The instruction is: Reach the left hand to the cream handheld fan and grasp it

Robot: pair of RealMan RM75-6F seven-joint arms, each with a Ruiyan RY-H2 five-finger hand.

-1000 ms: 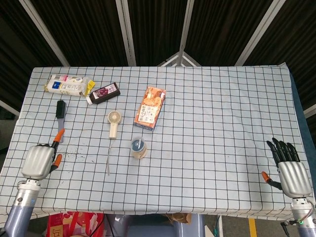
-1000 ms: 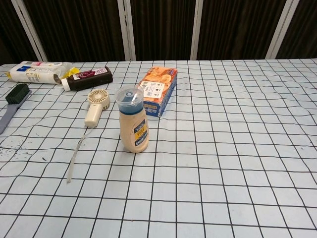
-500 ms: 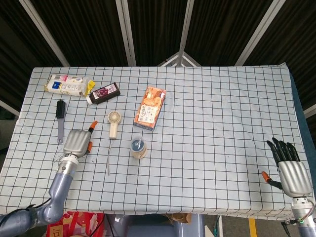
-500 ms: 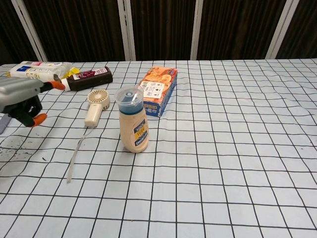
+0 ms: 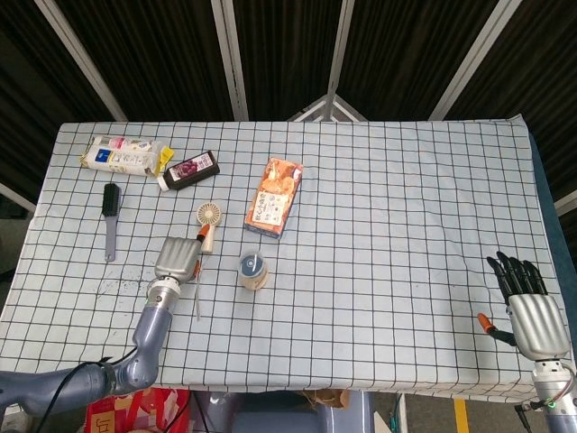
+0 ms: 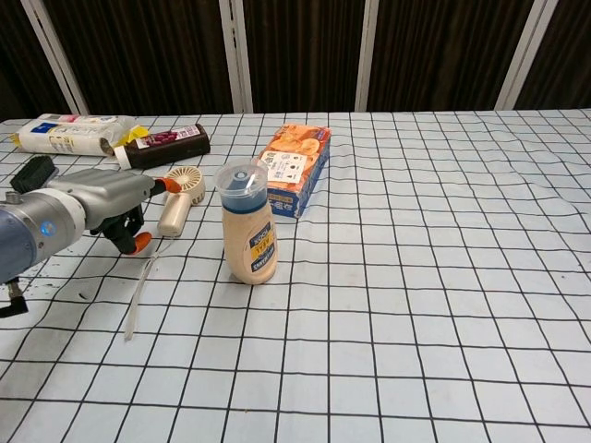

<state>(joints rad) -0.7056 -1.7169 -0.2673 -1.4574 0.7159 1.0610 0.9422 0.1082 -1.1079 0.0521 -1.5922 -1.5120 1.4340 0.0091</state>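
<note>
Cream handheld fan (image 5: 207, 222) lying flat on the checked bench (image 5: 406, 225), left hand (image 5: 178, 258) just beside its handle, fingers apart, holding nothing, right hand (image 5: 526, 302) spread at the bench edge

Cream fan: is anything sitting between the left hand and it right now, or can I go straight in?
Nothing visible blocks it. The left hand is right beside the cream fan, its fingertips at the handle. The bottle stands off to the fan's right, and the fan's strap trails toward the near edge, under the hand.

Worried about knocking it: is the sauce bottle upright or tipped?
Upright: the sauce bottle stands on its base, cap up, beside the left hand.
</note>
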